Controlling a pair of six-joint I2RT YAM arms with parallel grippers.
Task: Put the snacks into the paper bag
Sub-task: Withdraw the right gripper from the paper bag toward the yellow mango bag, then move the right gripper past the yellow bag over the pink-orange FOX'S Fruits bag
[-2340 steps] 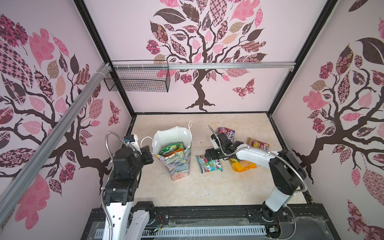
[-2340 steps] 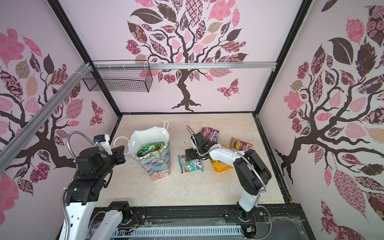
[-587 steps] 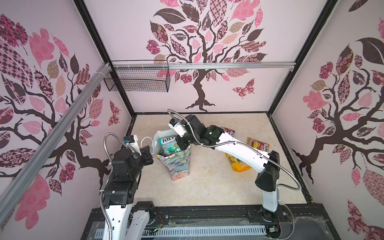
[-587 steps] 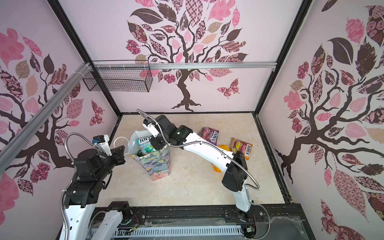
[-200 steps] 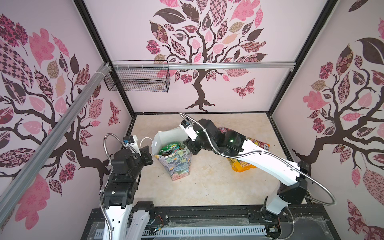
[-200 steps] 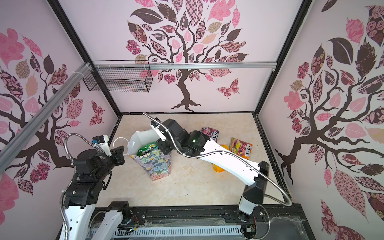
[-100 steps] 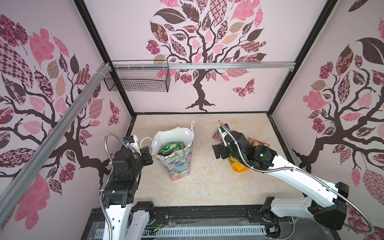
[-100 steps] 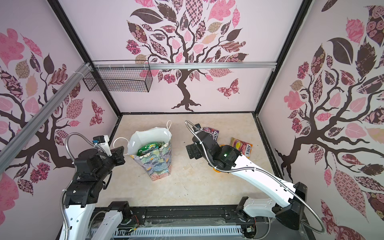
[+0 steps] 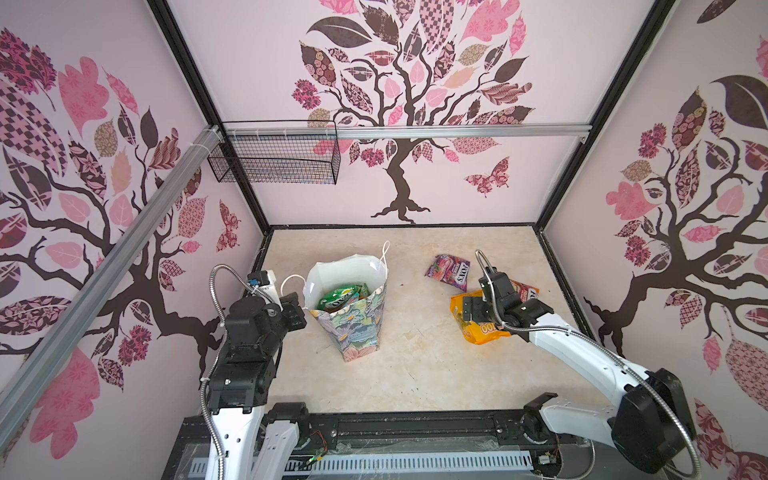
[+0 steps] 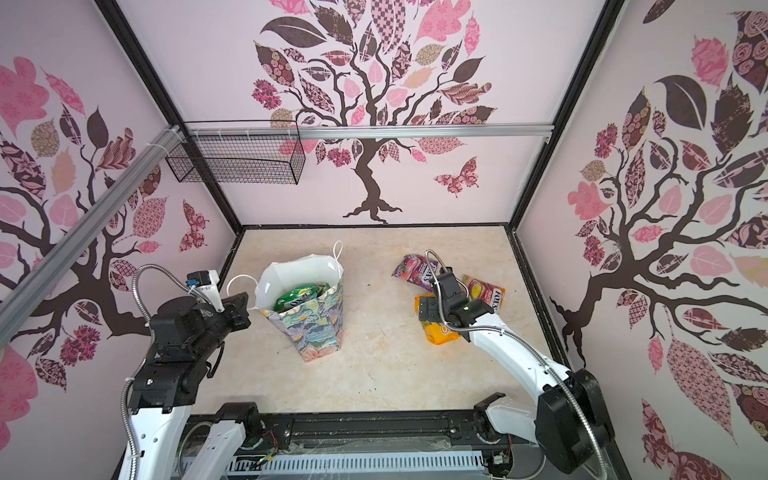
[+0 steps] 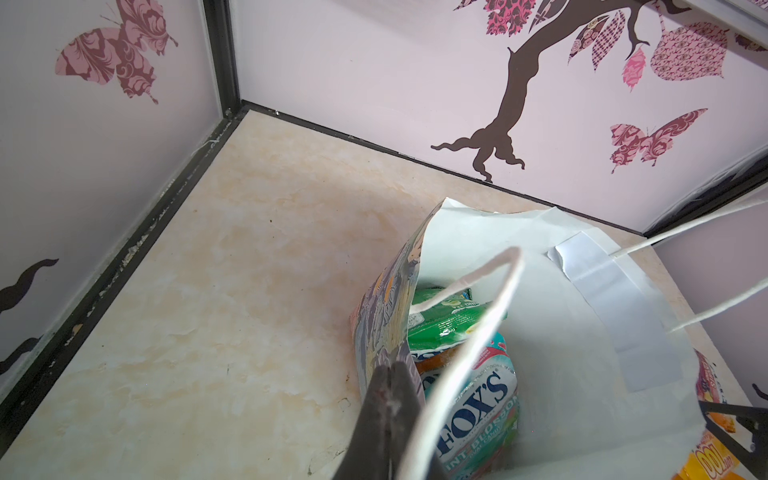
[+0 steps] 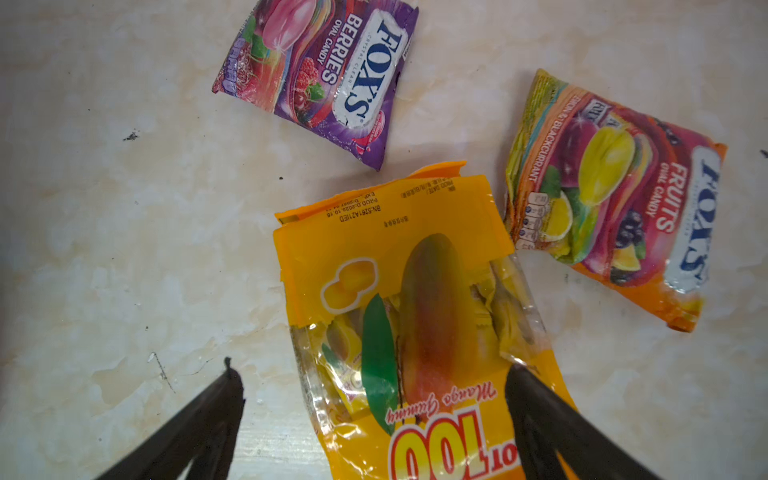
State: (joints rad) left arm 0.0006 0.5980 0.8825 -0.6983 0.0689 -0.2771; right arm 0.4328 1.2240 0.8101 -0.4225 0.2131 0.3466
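Left side: your left gripper (image 9: 299,308) is pressed shut on the near rim of the paper bag (image 9: 357,328). In the left wrist view the floral wall runs straight into the closed tips (image 11: 390,382).

- The bag stands upright on the table (image 9: 415,365), mouth wide open, one white cord handle looping over the opening.
- Inside it lie a green pouch (image 11: 449,324) and a teal FOX'S pouch (image 11: 478,407), with a sliver of orange between them.

Right side: three snacks lie flat on the table, well apart from the bag.

- Purple berries pouch (image 12: 324,79): farthest back, clear of the tips.
- Orange mango pouch (image 12: 415,311): directly under your right gripper (image 12: 372,368).
- Fruits pouch (image 12: 615,208): just beside the mango pouch, touching its edge.

The right gripper's jaws are spread wide and hold nothing. One finger (image 12: 540,415) is over the mango pouch's edge, the other (image 12: 199,415) over bare table. You can't tell from these views whether a finger touches the pouch.
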